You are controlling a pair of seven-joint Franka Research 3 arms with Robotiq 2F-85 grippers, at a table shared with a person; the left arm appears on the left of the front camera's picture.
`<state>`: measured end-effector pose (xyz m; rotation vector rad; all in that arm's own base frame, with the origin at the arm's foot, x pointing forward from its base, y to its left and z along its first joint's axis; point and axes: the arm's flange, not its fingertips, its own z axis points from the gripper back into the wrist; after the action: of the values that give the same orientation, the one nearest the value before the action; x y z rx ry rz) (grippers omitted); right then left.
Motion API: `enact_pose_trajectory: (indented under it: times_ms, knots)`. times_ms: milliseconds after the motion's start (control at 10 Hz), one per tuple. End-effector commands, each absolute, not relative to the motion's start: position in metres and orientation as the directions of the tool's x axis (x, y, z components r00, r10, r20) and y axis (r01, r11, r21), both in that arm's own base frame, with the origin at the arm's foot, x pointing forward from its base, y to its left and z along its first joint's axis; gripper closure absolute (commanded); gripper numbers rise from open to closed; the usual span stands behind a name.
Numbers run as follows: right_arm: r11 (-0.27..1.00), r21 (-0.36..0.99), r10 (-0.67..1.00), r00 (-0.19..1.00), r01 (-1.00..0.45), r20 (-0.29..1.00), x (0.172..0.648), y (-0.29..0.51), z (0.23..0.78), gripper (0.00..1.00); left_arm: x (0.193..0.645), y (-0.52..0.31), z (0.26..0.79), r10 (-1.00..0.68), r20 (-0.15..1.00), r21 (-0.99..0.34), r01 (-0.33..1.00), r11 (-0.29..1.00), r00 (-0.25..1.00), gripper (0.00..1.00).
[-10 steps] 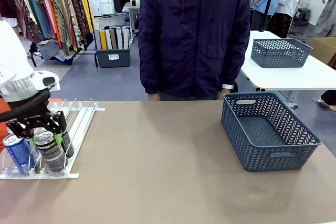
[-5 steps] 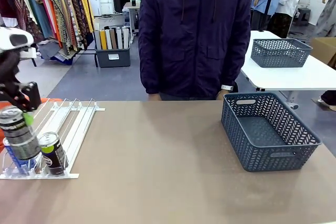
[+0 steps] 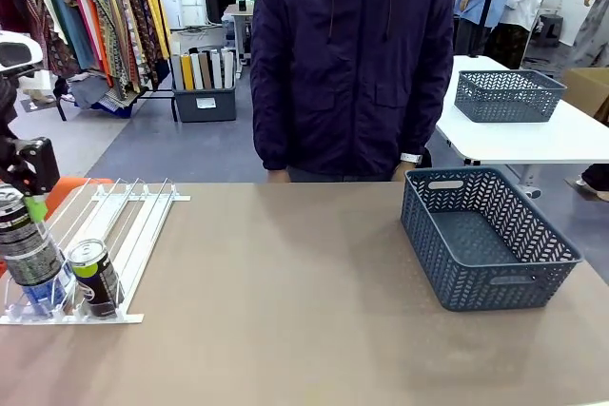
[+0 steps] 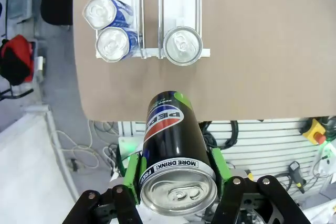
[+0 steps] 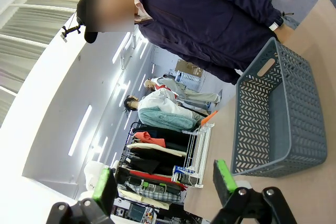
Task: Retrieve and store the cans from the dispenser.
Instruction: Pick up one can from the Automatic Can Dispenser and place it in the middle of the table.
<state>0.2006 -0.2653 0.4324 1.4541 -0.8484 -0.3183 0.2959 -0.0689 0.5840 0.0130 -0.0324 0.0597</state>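
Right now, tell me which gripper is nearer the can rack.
Left. The left gripper holds a can raised just by the rack; the right gripper is far off, beyond the basket.

Blue can half hidden behind the held black can

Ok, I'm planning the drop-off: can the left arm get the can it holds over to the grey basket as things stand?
Probably yes. The left gripper holds the black can clear of the dispenser, the table between is bare, and the basket is open-topped.
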Motion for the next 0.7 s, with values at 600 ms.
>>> enact_pose_trajectory:
  times_ms: [600]
  knots:
    - [0.128,0.944,-0.670,0.676,-0.303,0.308,0.201,-0.265,0.438,0.00,0.405,-0.327,0.520,-0.220,0.201,-0.129,0.248,0.960,0.955,1.00]
